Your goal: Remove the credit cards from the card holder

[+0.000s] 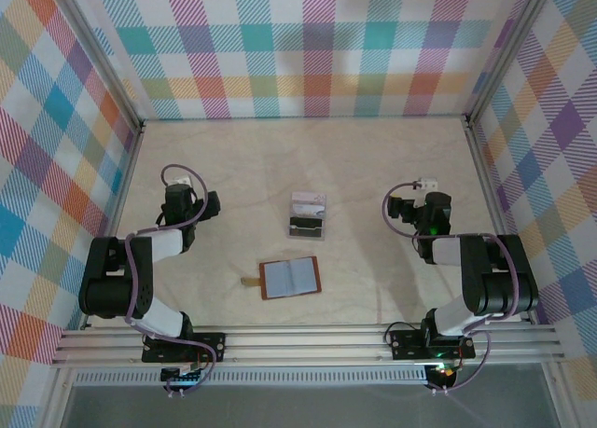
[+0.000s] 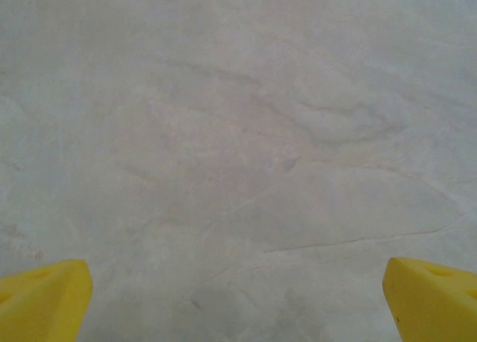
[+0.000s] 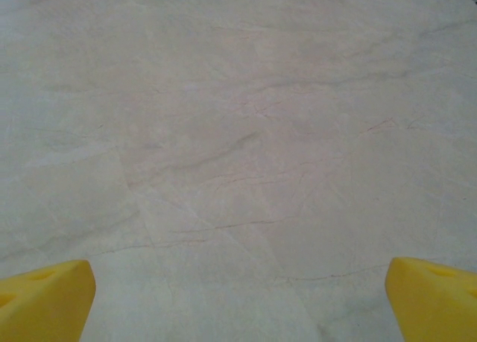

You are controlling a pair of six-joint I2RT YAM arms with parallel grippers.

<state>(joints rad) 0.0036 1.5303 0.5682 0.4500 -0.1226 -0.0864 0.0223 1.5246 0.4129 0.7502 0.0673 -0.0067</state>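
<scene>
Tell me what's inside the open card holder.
The card holder shows cards inside; anything tucked deeper is hidden. The pale card and dark card are still in it.

The cream table bears the open card holder and, inside it, two credit cards.

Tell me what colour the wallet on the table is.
The wallet is reddish-brown with a greyish inside; the top view shows it best.

Pastel plaid walls around a creased, perhaps cloth-covered, beige tabletop.
</scene>
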